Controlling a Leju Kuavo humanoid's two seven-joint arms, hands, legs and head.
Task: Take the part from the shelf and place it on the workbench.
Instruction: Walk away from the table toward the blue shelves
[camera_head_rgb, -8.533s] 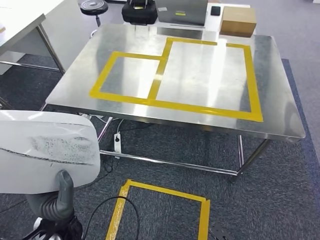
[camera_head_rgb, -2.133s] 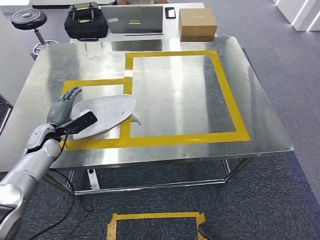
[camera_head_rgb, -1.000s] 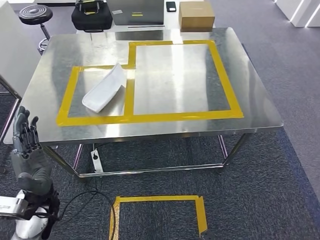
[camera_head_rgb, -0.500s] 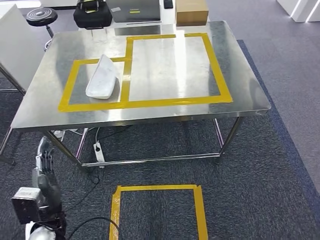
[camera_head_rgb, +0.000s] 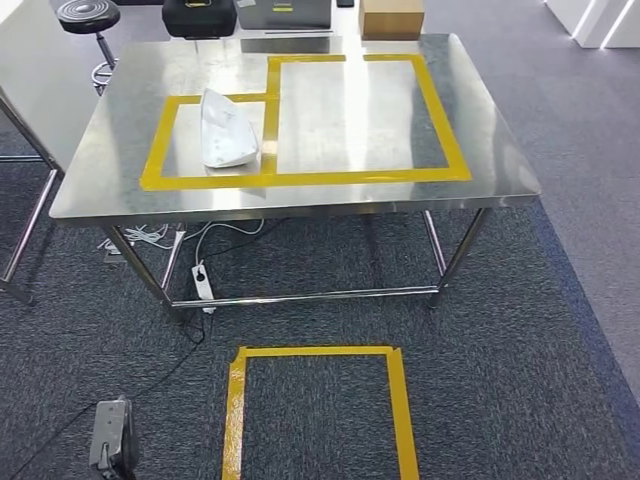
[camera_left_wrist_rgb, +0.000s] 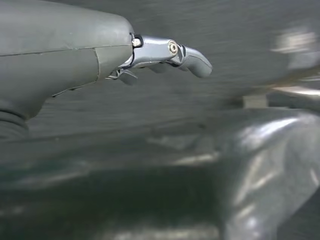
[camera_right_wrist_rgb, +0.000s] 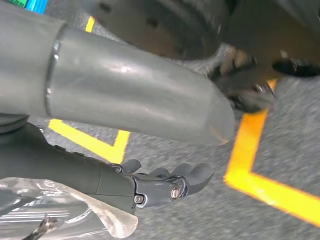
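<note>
**Part on worktop, both hands hanging free**

Part: a white, curved, shell-like plastic piece (camera_head_rgb: 226, 133) lies on the brushed stainless-steel worktop (camera_head_rgb: 113, 170). It sits inside the smaller yellow tape rectangle (camera_head_rgb: 162, 140) on the worktop's left half, toward that rectangle's right side, with its right edge close to the tape strip shared with the larger yellow tape rectangle (camera_head_rgb: 441, 130). Nothing touches the part.

Head view, left to right:
- A black round stool (camera_head_rgb: 87, 15) stands past the worktop's far-left corner.
- A black bag (camera_head_rgb: 200, 17), a grey laptop (camera_head_rgb: 283, 12) and a brown cardboard box (camera_head_rgb: 391, 17) sit along the far edge.
- Under the worktop, a white power strip (camera_head_rgb: 201, 282) with cables lies on the dark grey carpet (camera_head_rgb: 528, 330).
- A yellow tape square (camera_head_rgb: 321, 352) is marked on the carpet in front of the worktop.

Left hand (camera_left_wrist_rgb: 166, 52): seen in the left wrist view over blurred carpet. The fingers (camera_left_wrist_rgb: 196, 62) are extended and only slightly bent, with nothing between them, so the hand is released. In the head view its wrist hangs low at the bottom left, well apart from the worktop.

Right hand (camera_right_wrist_rgb: 166, 182): seen in the right wrist view above carpet and yellow tape. The fingers are stretched out side by side and grasp nothing, so it too is released.
</note>
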